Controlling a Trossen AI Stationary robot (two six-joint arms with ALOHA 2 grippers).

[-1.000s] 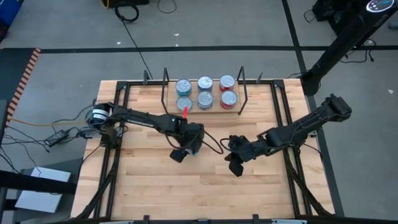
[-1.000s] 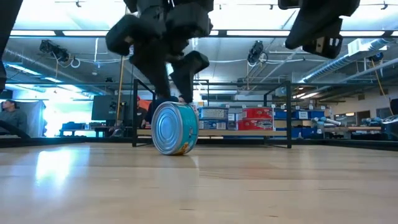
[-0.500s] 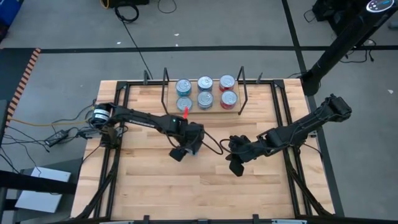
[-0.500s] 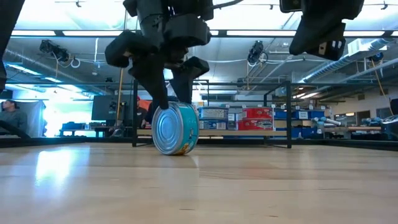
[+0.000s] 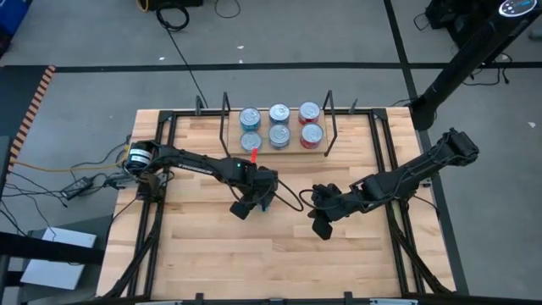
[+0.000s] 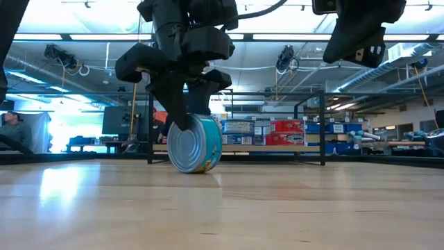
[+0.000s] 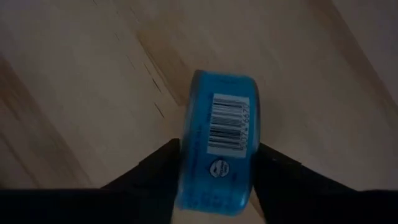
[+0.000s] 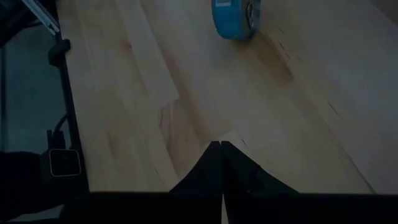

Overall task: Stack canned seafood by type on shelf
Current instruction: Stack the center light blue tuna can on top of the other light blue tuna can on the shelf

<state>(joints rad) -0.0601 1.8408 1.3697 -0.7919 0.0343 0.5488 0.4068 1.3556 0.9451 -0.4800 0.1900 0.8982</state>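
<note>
A blue-labelled tin [image 6: 195, 146] stands on its rim on the tabletop, its silver lid facing the near edge. In the left wrist view the tin [image 7: 217, 143] shows its barcoded side wall. My left gripper [image 6: 191, 119] comes down over the tin's top and is shut on it. My right gripper [image 5: 323, 224] hangs shut above the table to the right of the tin, touching nothing; the tin [image 8: 233, 18] lies ahead of it. At the far edge, the shelf [image 5: 262, 151] holds several tins, blue ones left and middle, red ones [image 5: 310, 123] right. My left gripper pinches the tin across its two flat ends, one finger [image 7: 160, 167] on each, at the upper part of the lid [image 6: 197, 133]. The fingers come steeply from above. The tin stays upright on its rim, its lowest point [image 6: 196, 171] on the table.
Black frame rails [image 5: 161, 169] run along the table's left and right sides. Thin wire uprights [image 5: 225, 119] stand at both shelf ends. A person [image 6: 12, 130] sits in the room beyond the table's far left.
My left gripper has sunk a little onto the standing tin, and its fingers have closed in from either side until they meet the tin's two flat ends. The tin has stayed where it was.
</note>
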